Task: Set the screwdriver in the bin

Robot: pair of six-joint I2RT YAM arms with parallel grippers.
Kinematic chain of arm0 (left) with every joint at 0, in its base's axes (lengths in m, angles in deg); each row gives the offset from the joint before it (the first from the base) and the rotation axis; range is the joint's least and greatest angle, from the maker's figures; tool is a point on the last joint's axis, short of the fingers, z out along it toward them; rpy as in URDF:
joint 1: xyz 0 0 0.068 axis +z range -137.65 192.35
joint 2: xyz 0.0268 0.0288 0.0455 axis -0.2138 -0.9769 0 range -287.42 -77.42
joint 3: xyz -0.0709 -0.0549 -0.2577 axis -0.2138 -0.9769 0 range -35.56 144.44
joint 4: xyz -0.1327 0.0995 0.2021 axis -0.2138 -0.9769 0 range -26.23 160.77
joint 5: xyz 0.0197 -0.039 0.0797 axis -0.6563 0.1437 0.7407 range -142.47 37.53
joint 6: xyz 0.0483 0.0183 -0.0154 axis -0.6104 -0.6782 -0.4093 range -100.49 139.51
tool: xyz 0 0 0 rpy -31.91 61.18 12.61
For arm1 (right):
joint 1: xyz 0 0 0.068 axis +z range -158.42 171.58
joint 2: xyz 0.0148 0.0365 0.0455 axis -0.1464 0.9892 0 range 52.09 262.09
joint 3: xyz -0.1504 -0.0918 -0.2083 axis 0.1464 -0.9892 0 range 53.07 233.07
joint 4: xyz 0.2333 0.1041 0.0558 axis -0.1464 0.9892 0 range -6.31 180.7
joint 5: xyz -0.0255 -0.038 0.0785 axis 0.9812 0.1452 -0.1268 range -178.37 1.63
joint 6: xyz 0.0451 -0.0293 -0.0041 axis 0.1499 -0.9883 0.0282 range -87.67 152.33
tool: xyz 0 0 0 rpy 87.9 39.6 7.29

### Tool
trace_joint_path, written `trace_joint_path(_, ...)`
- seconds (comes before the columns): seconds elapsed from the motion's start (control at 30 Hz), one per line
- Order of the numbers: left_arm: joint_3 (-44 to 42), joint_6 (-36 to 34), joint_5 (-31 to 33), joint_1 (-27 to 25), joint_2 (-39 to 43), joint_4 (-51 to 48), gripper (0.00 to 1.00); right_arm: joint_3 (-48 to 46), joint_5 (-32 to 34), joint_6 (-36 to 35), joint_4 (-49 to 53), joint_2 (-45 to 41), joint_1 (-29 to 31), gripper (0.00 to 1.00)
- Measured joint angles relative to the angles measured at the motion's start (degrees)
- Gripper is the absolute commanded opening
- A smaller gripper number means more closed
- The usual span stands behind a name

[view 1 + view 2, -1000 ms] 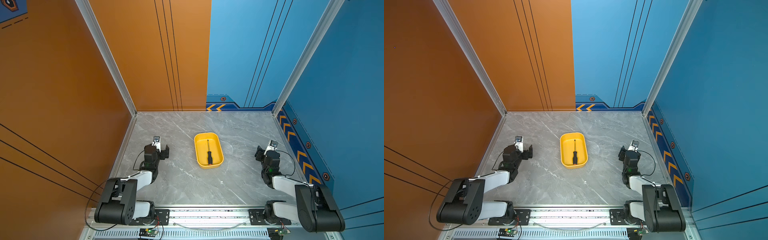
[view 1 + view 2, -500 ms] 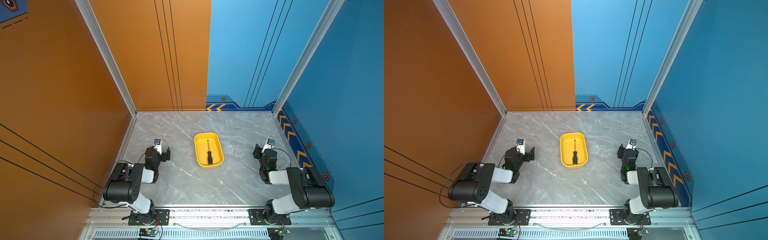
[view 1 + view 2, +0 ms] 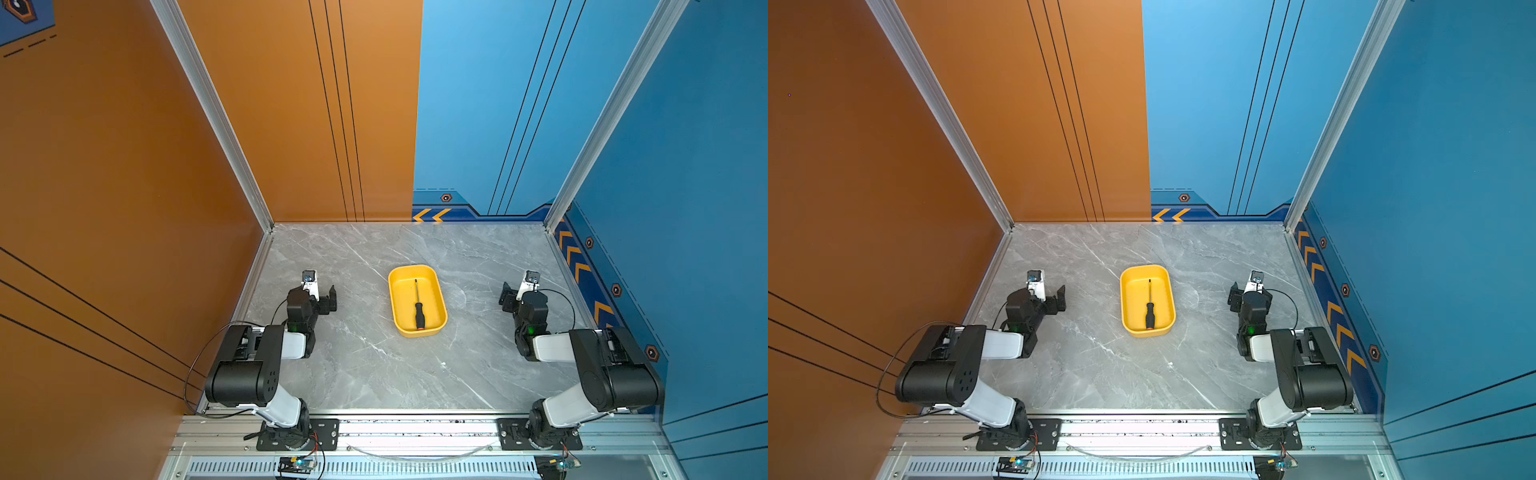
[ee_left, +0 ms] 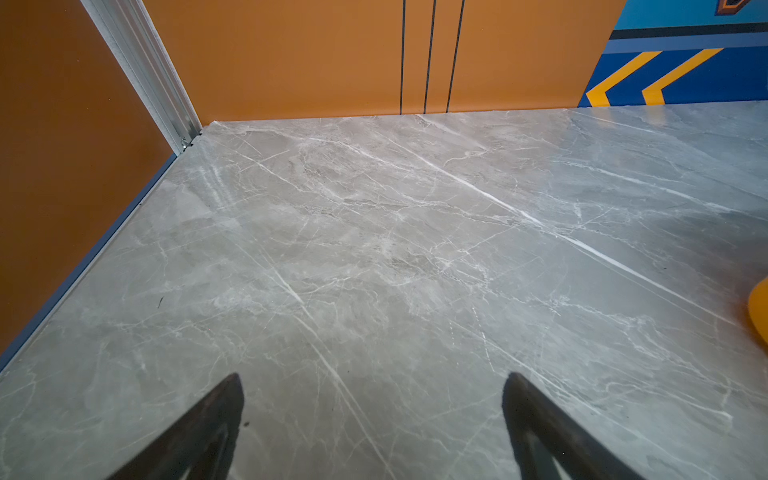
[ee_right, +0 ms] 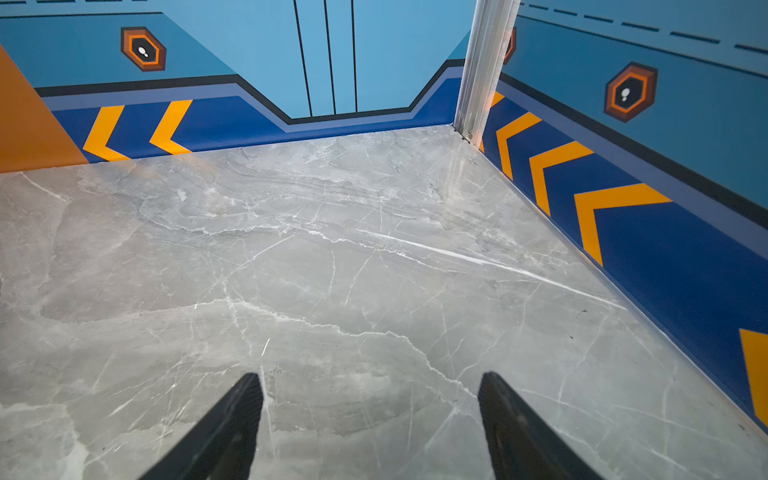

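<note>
The left pincer (image 3: 326, 297) rested low over the bench (image 3: 374, 374), close to the orange side wall (image 3: 104, 187). Its jaws stood spread, with only bare stone between the two dark fingers (image 4: 208, 428) in the left wrist view. Nothing lay between this pincer and the bin (image 3: 439, 309).

The bin sat near the middle of the bench in both top views, well apart from both pincers. It was a shallow yellow plastic tray, rectangular with rounded corners and smooth low walls. The screwdriver (image 3: 417, 309) lay flat inside it, along its length, thin dark shaft toward the back wall, black handle and orange-red end cap toward the near rim. Nothing touched the tool.

The right pincer (image 3: 508, 296) rested low beside the blue side wall (image 3: 685, 208). Its jaws stood spread as well, with the ribbed black fingers (image 5: 232, 424) framing bare stone in the right wrist view.

The bench was smooth grey marble-patterned stone with white veins. The back wall was orange on the left half and blue on the right half. Yellow chevrons (image 3: 432, 215) ran along the base of the blue panels. Aluminium posts (image 3: 557, 216) stood in the rear corners.
</note>
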Motion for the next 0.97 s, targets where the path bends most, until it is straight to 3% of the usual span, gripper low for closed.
trace_joint_path(0.33,0.00,0.17,0.00,0.00,0.00,-0.33,0.98,0.00,0.00,-0.48,0.00,0.00,0.00,1.00)
trace_joint_path(0.97,0.00,0.17,0.00,0.00,0.00,-0.50,0.98,0.00,0.02,-0.46,0.00,0.00,0.02,1.00)
